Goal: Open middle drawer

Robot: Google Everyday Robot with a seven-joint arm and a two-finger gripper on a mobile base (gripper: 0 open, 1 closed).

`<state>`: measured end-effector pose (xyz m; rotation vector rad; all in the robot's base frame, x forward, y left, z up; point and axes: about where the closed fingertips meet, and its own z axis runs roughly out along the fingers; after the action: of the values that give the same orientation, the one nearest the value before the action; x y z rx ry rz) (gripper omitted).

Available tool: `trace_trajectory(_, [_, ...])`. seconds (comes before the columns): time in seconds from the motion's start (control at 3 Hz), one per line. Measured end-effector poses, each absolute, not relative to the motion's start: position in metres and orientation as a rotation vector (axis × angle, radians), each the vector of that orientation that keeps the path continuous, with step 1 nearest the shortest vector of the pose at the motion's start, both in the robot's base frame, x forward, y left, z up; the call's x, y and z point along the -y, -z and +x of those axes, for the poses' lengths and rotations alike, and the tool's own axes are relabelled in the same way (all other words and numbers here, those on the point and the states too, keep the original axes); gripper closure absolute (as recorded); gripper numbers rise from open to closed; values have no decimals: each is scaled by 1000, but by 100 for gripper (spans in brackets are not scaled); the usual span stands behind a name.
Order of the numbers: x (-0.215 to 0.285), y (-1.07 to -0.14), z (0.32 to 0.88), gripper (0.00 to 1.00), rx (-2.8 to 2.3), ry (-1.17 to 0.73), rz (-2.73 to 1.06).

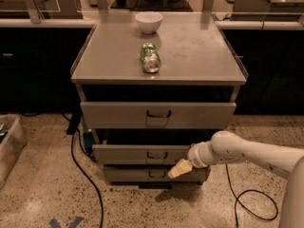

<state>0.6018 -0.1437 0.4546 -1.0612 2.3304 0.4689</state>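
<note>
The grey metal cabinet has three drawers. The middle drawer [142,154] is a shallow grey front with a small dark loop handle [156,155] at centre; a dark gap shows above it. My gripper [179,169] comes in from the right on a white arm [247,155]. Its cream-coloured tip sits just right of and slightly below the handle, at the seam between the middle drawer and the lowest drawer [152,174]. The taller top drawer [157,115] is above.
On the cabinet top [199,51] lie a green can [150,58] on its side and a white bowl [148,22]. Black cables [83,170] run along the floor on the left and right. A clear bin [8,146] stands at far left.
</note>
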Motion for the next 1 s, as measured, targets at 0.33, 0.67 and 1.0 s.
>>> trace_trajectory(0.33, [134,-440,615,0,-2338,-483,-1073])
trace_trajectory(0.67, [134,-440,615,0,-2338,-483,-1073])
trace_trajectory(1.0, [127,-472,631,0,-2255,-461,-1077])
